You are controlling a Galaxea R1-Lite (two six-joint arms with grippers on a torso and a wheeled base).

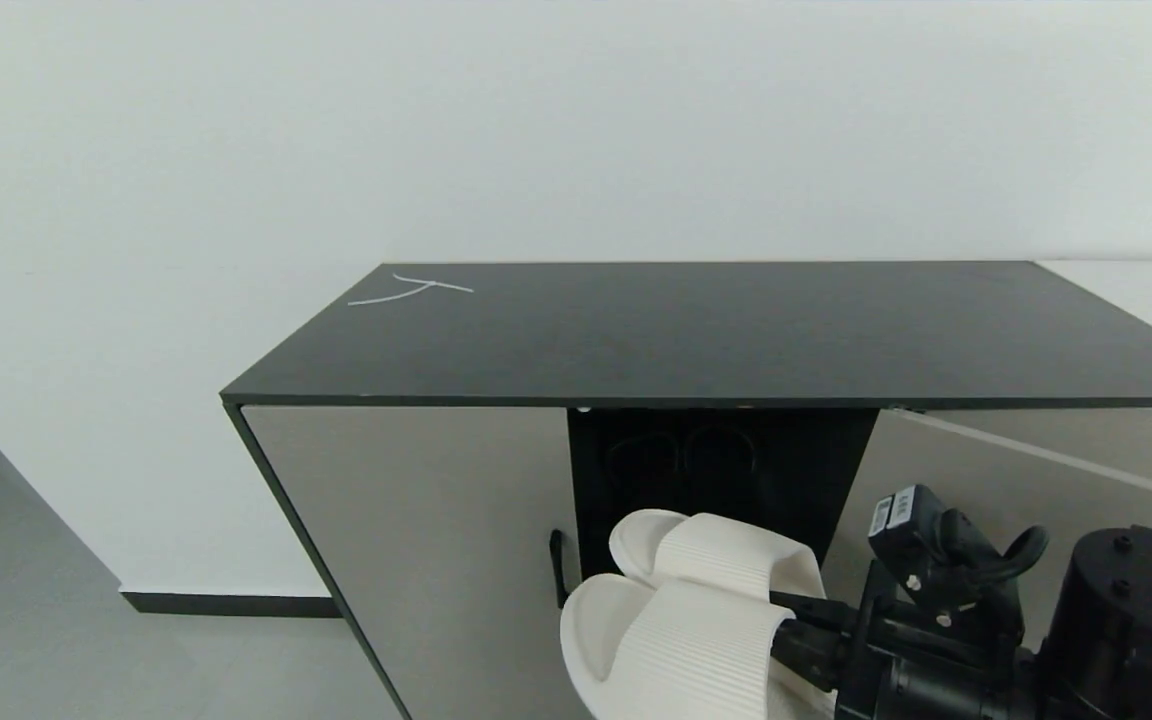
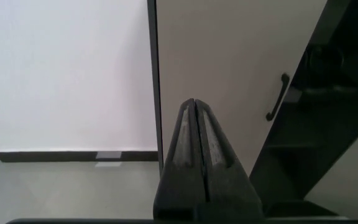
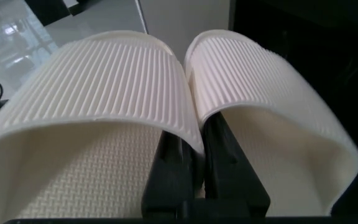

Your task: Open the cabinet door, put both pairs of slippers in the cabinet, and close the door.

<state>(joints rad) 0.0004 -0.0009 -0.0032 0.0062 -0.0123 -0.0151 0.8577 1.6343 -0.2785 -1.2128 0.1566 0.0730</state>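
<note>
A pair of white ribbed slippers (image 1: 696, 610) hangs in front of the cabinet's open middle, toes pointing toward the dark interior (image 1: 726, 490). My right gripper (image 1: 786, 625) is shut on the pair (image 3: 185, 81), its black fingers (image 3: 219, 149) pinching the two inner strap edges together. A second, dark pair (image 1: 681, 455) lies faintly visible on a shelf inside. The right cabinet door (image 1: 1016, 500) stands swung open. The left door (image 1: 416, 520) is closed, with a black handle (image 1: 556, 565). My left gripper (image 2: 194, 109) is shut on nothing, low in front of that door (image 2: 229, 62).
The cabinet has a black top (image 1: 736, 330) bearing a white scratch mark (image 1: 406, 290). It stands against a white wall with a dark baseboard (image 1: 226, 603). Grey floor (image 1: 86, 650) lies open to the left.
</note>
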